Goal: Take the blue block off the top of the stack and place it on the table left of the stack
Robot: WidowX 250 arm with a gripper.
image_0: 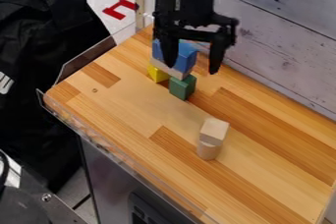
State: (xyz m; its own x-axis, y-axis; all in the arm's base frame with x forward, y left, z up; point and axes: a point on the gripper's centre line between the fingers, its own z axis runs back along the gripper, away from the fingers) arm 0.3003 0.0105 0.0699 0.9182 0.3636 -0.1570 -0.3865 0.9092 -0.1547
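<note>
Yellow block [157,73] at my 9 o'clock; pale plank [181,74] spans it and green block [182,88], my 7 o'clock. Blue block [187,57] on plank. My hand [193,69], wide, above tabletop [144,105], one finger overlapping blue; can't tell if touching. Near 6 o'clock, well apart: wooden block [214,130] on wooden cylinder [208,151].

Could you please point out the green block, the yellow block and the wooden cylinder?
Green block [179,89], camera view: its side, left of the near edge.
Yellow block [156,74], camera view: its visible side.
Wooden cylinder [208,152], camera view: its curved side.
</note>
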